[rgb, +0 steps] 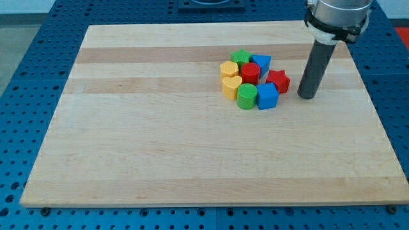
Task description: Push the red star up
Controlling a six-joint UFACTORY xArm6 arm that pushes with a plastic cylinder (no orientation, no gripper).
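No jaws on this rig. My tip (pixel 307 97) sits just right of red star (pixel 278 81); swing below it, prob., then push up.

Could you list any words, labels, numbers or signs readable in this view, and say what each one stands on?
None can be read: the wooden board, the red star, the other coloured blocks, the rod with my tip at the star's right, and the blue perforated table all show plain surfaces without print.
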